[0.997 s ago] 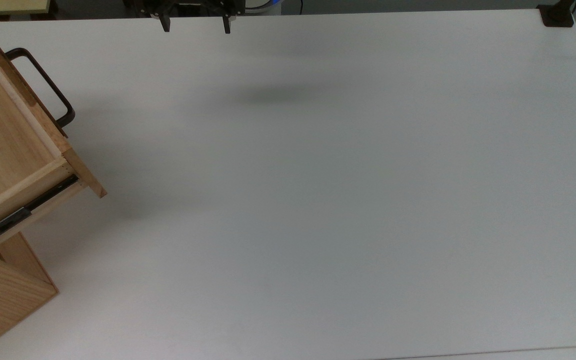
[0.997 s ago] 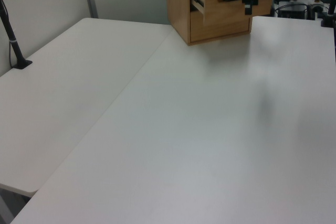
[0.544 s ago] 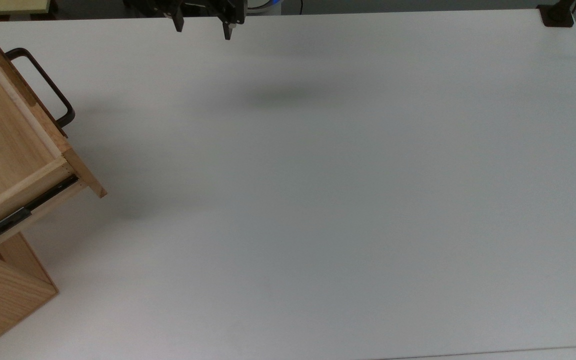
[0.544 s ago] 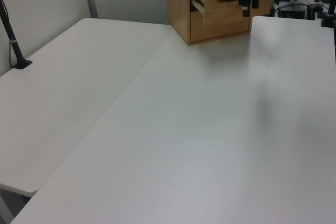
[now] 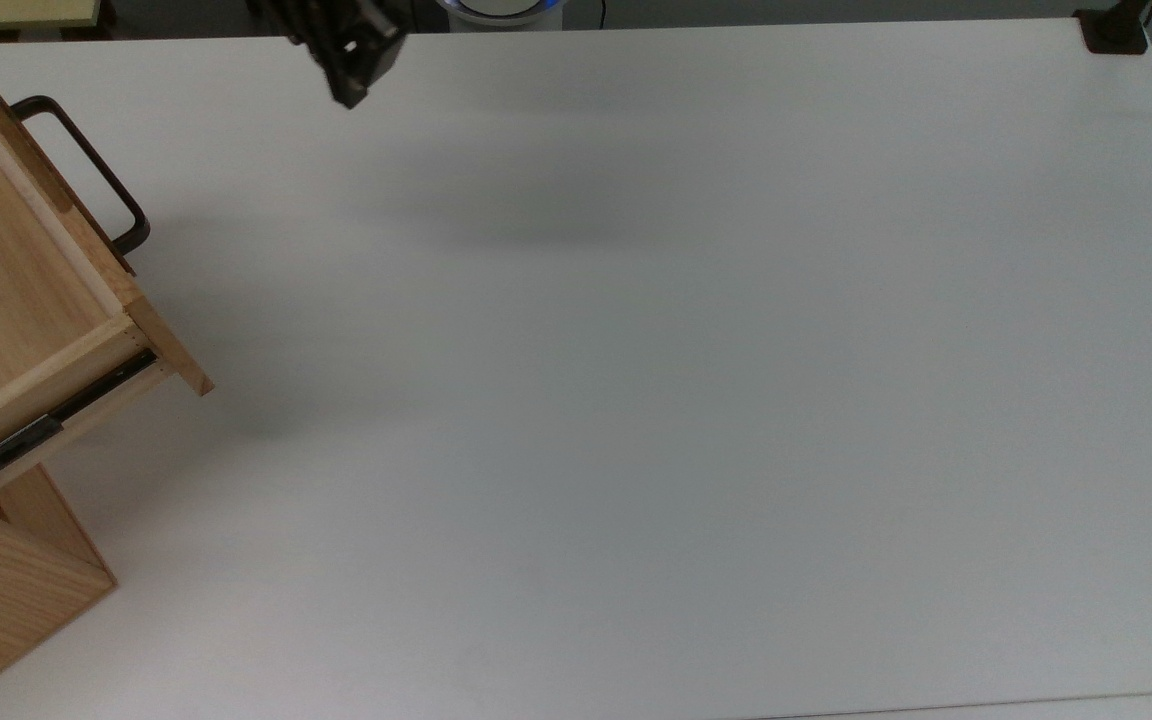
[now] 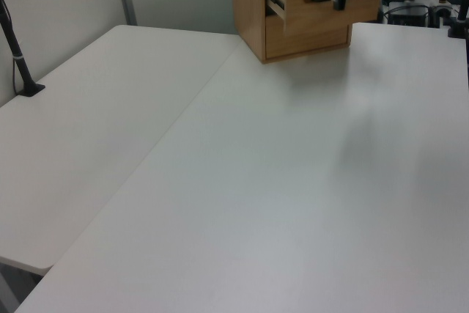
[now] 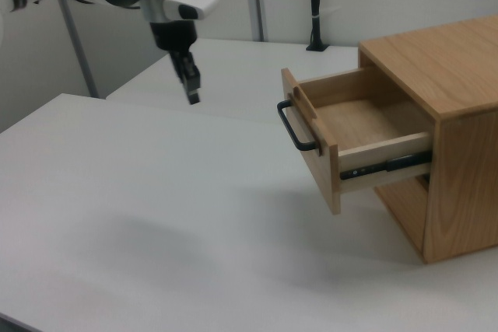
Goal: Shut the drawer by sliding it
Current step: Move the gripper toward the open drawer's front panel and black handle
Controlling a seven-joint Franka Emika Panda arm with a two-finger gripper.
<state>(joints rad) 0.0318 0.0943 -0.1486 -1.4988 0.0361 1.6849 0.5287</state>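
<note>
I see the drawer (image 7: 354, 134) pulled well out of the wooden cabinet (image 7: 447, 114), front panel overhanging the white table (image 5: 636, 400), black side rail (image 7: 385, 166) exposed, inside bare wood. Dark U-shaped handle (image 7: 294, 126) sits on the front face. In the top view the drawer is at the top view's left edge, handle (image 5: 86, 170) pointing toward table centre. Gripper (image 7: 191, 87) hangs above the table, apart from the handle, on the right view's left, fingers pointing down. Its fingers are nearly closed. Nothing is held in it.
</note>
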